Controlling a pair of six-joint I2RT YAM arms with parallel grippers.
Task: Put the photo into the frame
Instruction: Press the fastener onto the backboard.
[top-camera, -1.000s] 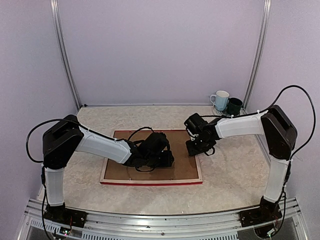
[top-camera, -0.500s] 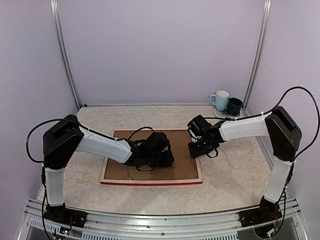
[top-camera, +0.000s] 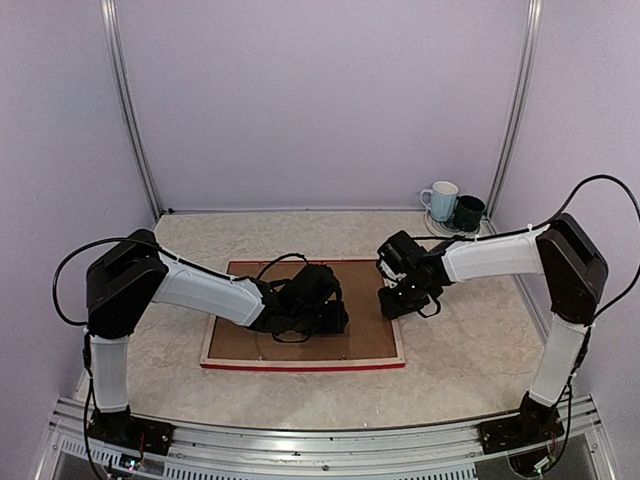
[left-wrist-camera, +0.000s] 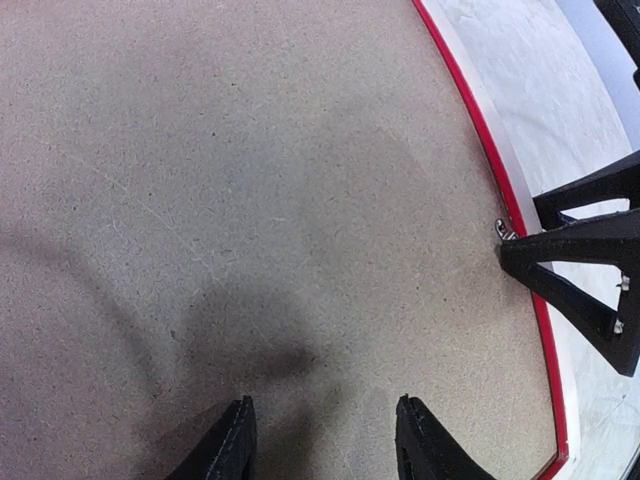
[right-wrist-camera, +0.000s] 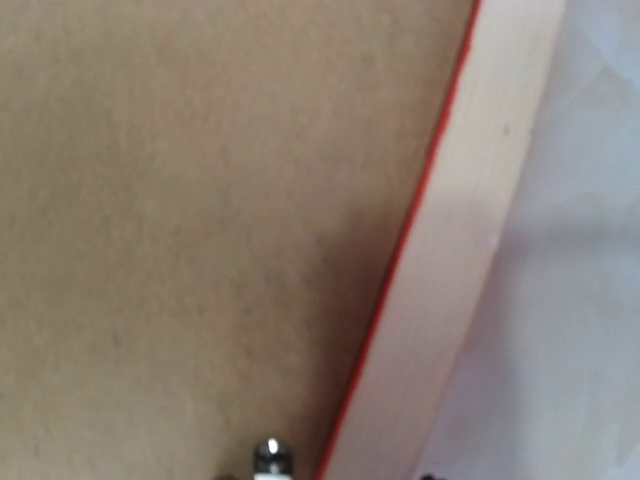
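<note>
The frame (top-camera: 300, 366) lies on the table with its pale wood back up and a red edge showing at the front. A brown backing board (top-camera: 240, 335) fills it. The photo is hidden. My left gripper (top-camera: 335, 318) hovers low over the board's middle right, open, and the left wrist view shows its gripper (left-wrist-camera: 322, 440) with only bare board between the tips. My right gripper (top-camera: 400, 300) is at the frame's right rail (right-wrist-camera: 460, 250), open. One of its fingers (left-wrist-camera: 580, 275) points at a small metal tab (left-wrist-camera: 505, 230) on that rail.
A pale mug (top-camera: 439, 200) and a dark green mug (top-camera: 468, 212) stand at the back right corner. Lilac walls close in the table on three sides. Black cables loop from both arms.
The right gripper has shifted slightly to the right and nearer along the frame's right rail. The left arm, the frame and the board have not moved.
</note>
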